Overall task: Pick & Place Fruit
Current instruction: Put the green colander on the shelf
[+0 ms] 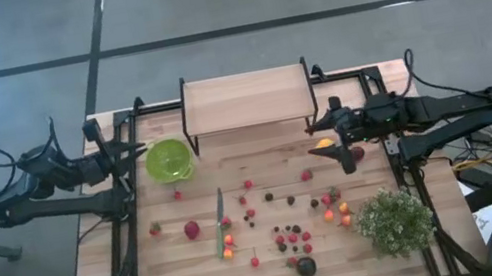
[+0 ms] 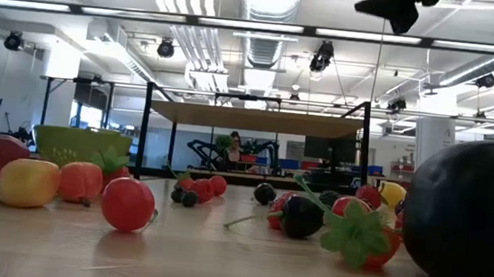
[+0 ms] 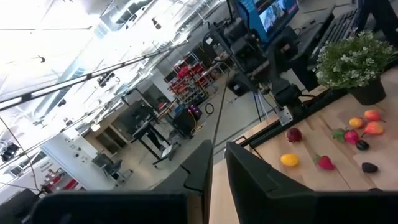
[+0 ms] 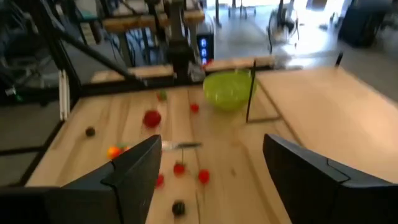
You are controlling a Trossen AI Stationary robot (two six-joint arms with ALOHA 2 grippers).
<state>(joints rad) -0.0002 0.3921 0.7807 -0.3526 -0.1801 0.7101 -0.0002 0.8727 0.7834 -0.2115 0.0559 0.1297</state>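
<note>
The fruit lies scattered over the near half of the wooden table [image 1: 262,171]: mostly small red pieces [image 1: 293,237], some dark ones and a few orange ones [image 1: 344,208]. There is also a larger red one [image 1: 191,230] and a big dark round one [image 1: 305,268] [image 2: 471,215]. My right gripper [image 1: 320,135] [image 4: 211,142] is open and empty, raised above a yellow fruit [image 1: 325,142] and a red one [image 1: 357,153]. My left gripper [image 1: 134,152] [image 3: 218,168] is shut and empty, hovering beside the green bowl [image 1: 169,160] at the table's left edge.
A wooden riser shelf [image 1: 246,99] stands at the far middle. A green-handled knife [image 1: 221,221] lies among the fruit. A bushy pale-green plant [image 1: 395,220] stands at the near right corner. Bare wood shows between the bowl and the right gripper.
</note>
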